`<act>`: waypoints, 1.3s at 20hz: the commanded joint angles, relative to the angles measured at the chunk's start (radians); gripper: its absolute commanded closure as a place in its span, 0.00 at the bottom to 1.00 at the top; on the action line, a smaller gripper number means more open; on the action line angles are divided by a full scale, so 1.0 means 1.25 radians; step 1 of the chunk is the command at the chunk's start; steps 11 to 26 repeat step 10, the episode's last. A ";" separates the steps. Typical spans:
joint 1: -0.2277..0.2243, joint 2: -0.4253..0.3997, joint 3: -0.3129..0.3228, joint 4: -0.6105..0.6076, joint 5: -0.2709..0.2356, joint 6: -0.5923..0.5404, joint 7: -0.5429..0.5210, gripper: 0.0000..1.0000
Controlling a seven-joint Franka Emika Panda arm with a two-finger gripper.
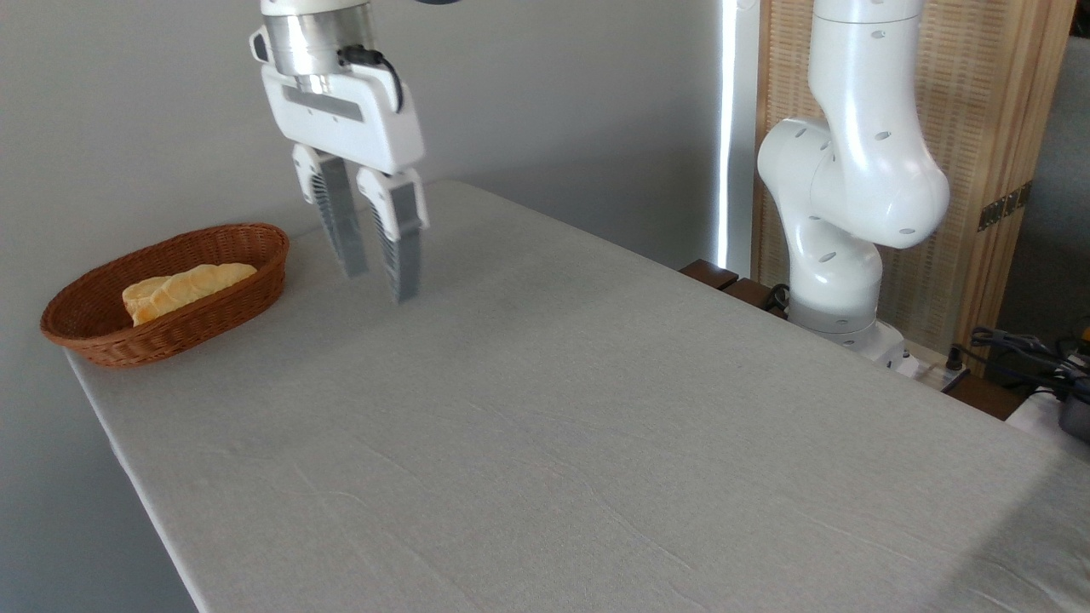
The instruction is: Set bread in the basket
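Observation:
The bread [183, 289], a golden-orange loaf with a segmented crust, lies inside the basket [204, 320], an oval of reddish-brown wicker at the table's far left corner. The basket's near wall hides the loaf's lower side. My gripper [381, 283] hangs to the right of the basket, above the grey tablecloth, fingers pointing down. It is fully open, and nothing is between the grey ribbed fingers [403, 247].
The arm's white base [839, 255] stands at the table's right edge, with cables [1022, 349] behind it. A wooden screen [979, 102] rises at the back right. The basket sits close to the table's left edge [111, 426].

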 commanded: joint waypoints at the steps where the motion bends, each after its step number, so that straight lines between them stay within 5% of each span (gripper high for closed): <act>1: -0.007 -0.045 0.072 -0.043 -0.019 -0.030 0.077 0.00; 5: -0.006 -0.050 0.130 -0.045 -0.034 -0.076 0.151 0.00; 7: -0.005 -0.043 0.131 -0.042 -0.062 -0.079 0.138 0.00; 26: -0.005 -0.039 0.131 -0.037 -0.066 -0.075 0.139 0.00</act>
